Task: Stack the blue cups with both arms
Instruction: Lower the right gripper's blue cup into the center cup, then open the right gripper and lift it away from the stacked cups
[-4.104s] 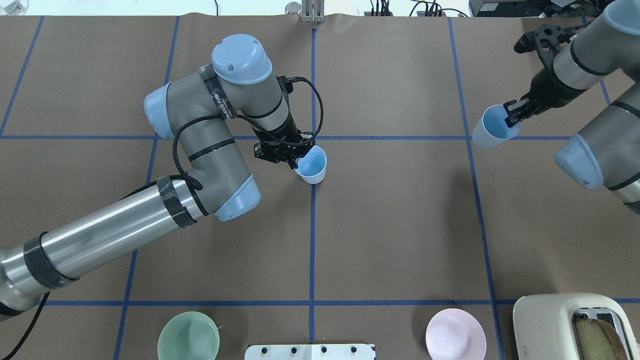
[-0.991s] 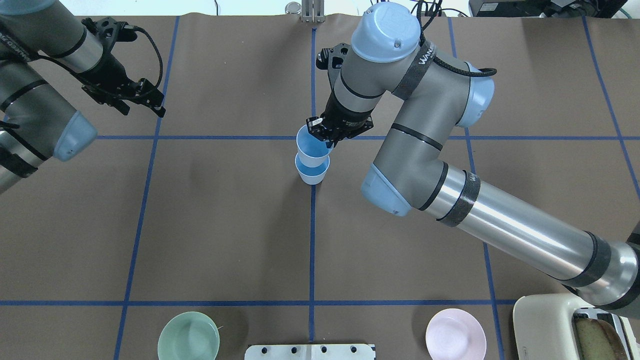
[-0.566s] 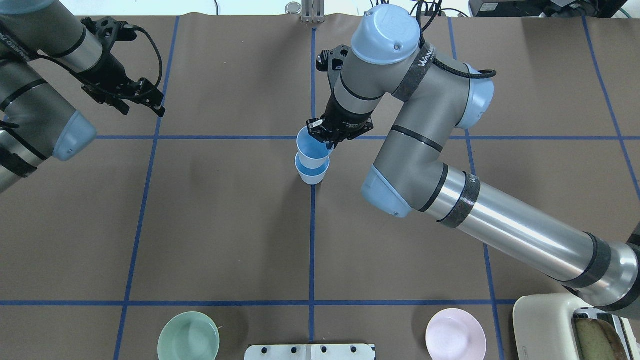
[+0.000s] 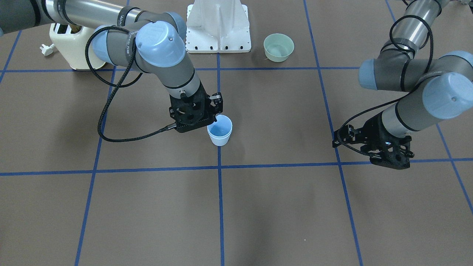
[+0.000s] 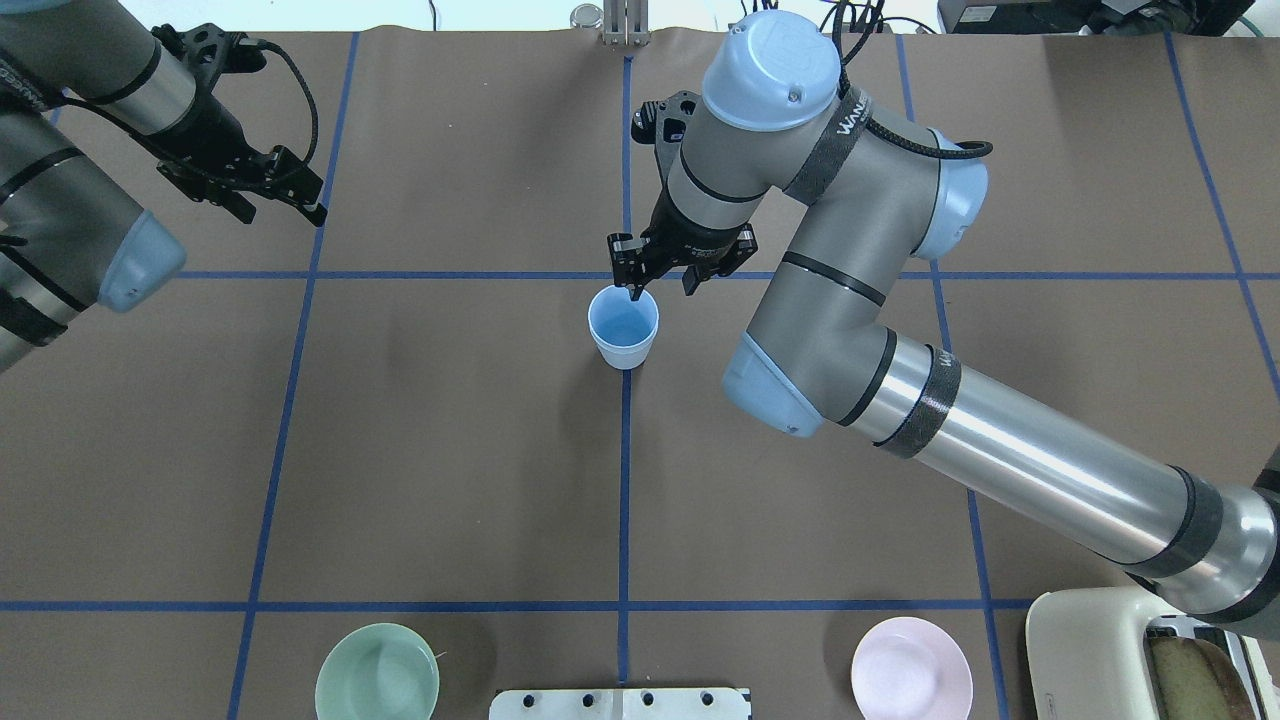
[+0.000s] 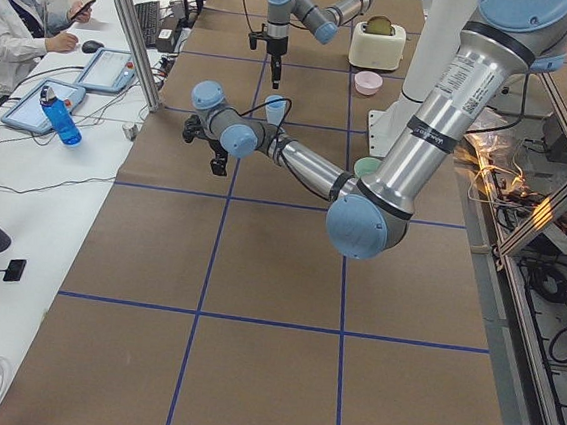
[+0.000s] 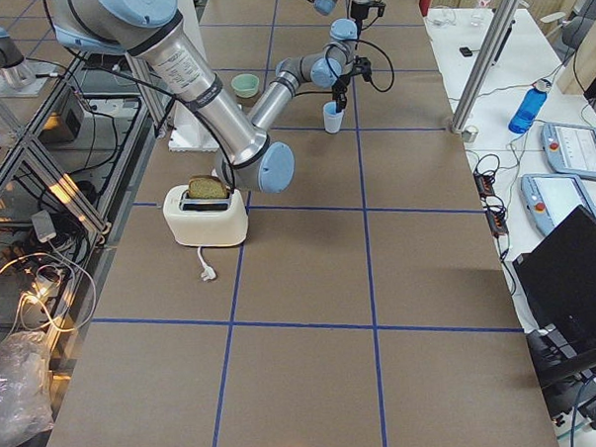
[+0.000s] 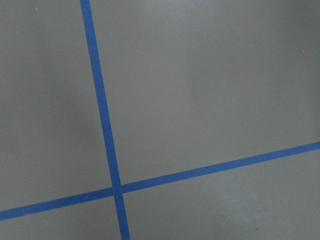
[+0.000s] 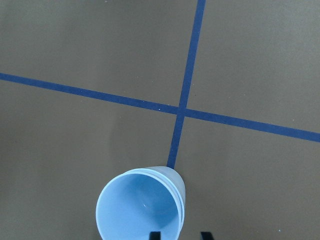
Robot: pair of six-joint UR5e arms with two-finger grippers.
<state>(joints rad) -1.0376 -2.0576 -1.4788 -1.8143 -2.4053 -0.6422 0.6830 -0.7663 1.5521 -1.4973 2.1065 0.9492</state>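
The two blue cups (image 5: 623,330) stand nested, one inside the other, upright on the table's centre line; they also show in the front view (image 4: 220,133) and the right wrist view (image 9: 140,210). My right gripper (image 5: 662,288) is open just above the far side of the cups' rim, with one fingertip over the rim and the other outside it, holding nothing. My left gripper (image 5: 280,208) is open and empty, far to the left above bare table; its wrist view shows only brown table and blue tape lines.
A pale-green bowl (image 5: 377,672) and a pink bowl (image 5: 911,668) sit near the robot's edge, on either side of the white base stand (image 5: 620,703). A cream toaster (image 5: 1150,650) with bread stands at the near right corner.
My right gripper has opened and let go of the upper cup, which has dropped fully into the lower one. My left gripper has drifted slightly further away.
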